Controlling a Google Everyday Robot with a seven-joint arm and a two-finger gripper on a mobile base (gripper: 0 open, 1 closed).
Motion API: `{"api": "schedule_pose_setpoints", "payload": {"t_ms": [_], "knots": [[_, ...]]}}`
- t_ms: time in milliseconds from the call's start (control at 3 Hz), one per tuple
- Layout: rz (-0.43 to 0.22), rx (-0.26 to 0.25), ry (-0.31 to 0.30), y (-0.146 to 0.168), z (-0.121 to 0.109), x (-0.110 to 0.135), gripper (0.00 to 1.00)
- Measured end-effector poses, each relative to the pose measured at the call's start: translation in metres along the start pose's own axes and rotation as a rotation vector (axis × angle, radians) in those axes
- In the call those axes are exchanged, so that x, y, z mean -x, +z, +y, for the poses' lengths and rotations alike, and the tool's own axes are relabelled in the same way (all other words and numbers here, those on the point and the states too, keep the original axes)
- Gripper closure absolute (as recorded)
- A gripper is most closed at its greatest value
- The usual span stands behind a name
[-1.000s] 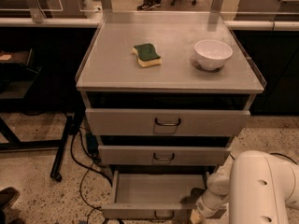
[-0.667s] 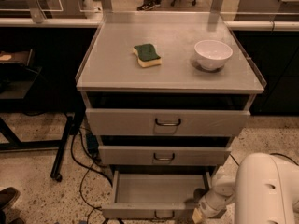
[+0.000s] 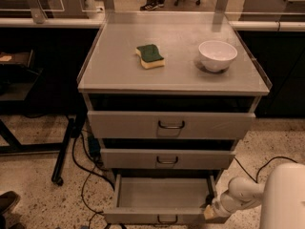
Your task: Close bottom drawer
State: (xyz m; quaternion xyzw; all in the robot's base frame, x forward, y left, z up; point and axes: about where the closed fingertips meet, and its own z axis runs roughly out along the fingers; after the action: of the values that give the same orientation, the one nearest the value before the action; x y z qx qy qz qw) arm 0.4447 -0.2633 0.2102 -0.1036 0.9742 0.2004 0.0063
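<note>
Grey bottom drawer [image 3: 162, 194], lowest of 3, pulled well out; closing not yet done. Pincer [image 3: 210, 213] at its right front corner, open or closed impossible to tell. Left: pushing it fully in.

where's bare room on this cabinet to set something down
Cabinet top: bare left of the sponge and between it and the bowl. Crowded: the tool sits at the open bottom drawer's right front corner.

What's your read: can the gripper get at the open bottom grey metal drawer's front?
Probably yes. The gripper sits at the right front corner of the pulled-out bottom grey metal drawer, with nothing visible between them; contact itself is unclear.
</note>
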Motion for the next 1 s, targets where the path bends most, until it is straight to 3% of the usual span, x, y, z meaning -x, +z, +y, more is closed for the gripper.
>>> {"api": "schedule_pose_setpoints", "payload": {"t_ms": [333, 667, 1000], "knots": [[-0.008, -0.003, 0.001, -0.001, -0.001, 0.002, 1.0], [0.021, -0.019, 0.004, 0.007, -0.003, -0.008, 1.0], [0.068, -0.033, 0.045, 0.021, -0.015, -0.023, 1.0]]}}
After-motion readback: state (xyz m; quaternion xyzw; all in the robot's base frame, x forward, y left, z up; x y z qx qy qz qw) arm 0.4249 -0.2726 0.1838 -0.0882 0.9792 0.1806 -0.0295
